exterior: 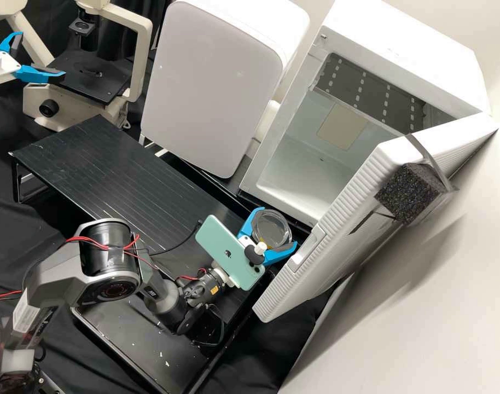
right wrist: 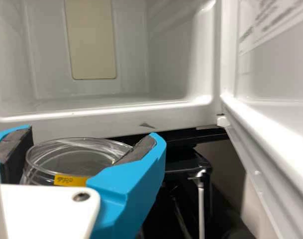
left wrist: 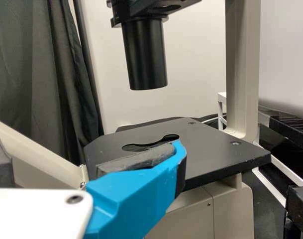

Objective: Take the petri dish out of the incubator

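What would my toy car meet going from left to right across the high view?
The microscope → the green phone → the petri dish, held in the right gripper → the open incubator door.

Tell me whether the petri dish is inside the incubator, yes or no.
No, the right end effector holds the petri dish outside, in front of the open incubator.
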Action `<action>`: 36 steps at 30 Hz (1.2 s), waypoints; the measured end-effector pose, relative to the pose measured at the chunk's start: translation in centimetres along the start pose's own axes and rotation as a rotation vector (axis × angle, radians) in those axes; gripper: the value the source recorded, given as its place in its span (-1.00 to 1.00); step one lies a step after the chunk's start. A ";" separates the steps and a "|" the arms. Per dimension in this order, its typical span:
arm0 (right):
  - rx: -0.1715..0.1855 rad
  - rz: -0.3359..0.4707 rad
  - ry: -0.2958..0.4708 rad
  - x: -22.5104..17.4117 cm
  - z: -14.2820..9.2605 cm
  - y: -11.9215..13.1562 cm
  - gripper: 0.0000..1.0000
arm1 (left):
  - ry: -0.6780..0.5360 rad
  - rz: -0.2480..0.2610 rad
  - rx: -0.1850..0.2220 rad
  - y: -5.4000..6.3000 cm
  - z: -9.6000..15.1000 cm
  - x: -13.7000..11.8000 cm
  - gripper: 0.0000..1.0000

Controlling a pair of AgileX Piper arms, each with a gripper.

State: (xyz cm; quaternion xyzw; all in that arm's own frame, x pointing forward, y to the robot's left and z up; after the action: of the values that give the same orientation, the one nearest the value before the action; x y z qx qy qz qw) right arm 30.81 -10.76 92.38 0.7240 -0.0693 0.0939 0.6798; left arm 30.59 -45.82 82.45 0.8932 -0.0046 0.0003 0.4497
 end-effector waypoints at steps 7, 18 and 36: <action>0.000 0.000 -0.001 0.0 0.1 0.0 -1.00 | 0.000 0.000 0.000 0.0 0.0 0.0 1.00; 0.002 0.010 -0.004 0.1 0.1 0.1 -1.00 | 0.000 0.000 0.000 0.0 0.0 0.0 1.00; 0.054 0.109 -0.048 0.6 -0.1 0.0 -1.00 | 0.000 0.000 0.000 0.0 0.0 0.0 1.00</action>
State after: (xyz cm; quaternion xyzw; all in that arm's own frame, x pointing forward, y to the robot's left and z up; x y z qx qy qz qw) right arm 31.39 -10.68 92.52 0.7393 -0.1221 0.1152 0.6521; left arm 30.59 -45.82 82.45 0.8932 -0.0046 0.0003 0.4497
